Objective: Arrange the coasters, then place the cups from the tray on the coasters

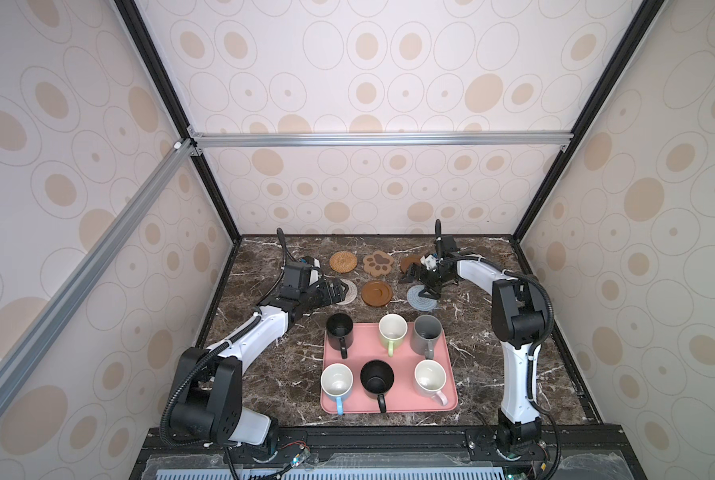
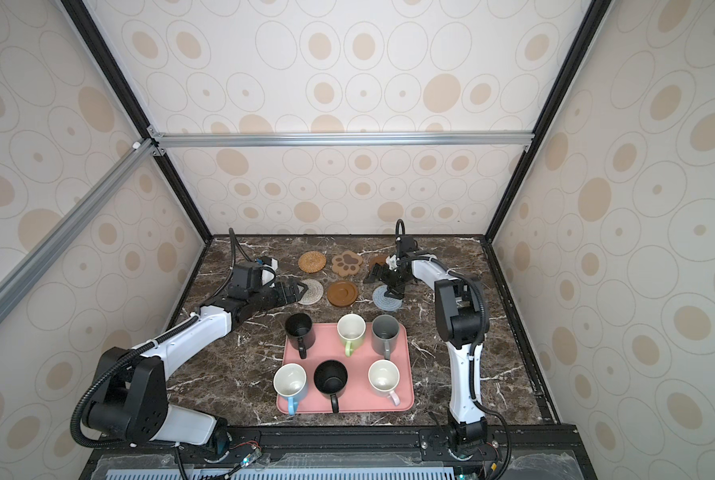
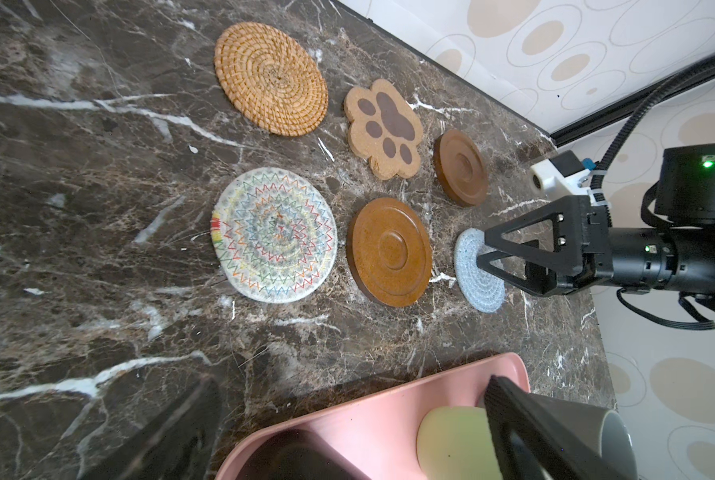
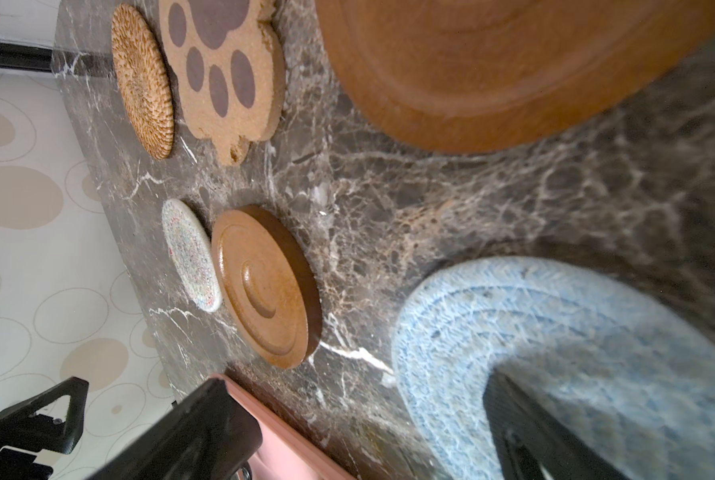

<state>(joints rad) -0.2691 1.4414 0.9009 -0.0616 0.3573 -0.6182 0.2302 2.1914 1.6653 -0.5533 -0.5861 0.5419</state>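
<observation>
Six cups stand on the tray. In both top views, six coasters lie in two rows behind the tray. The left gripper is spread wide at the beige coaster and the right gripper is spread over the blue coaster.

Left wrist: right gripper hangs spread over the blue coaster, behind the tray.

Right wrist: blue coaster close below, tray rim beside.
</observation>
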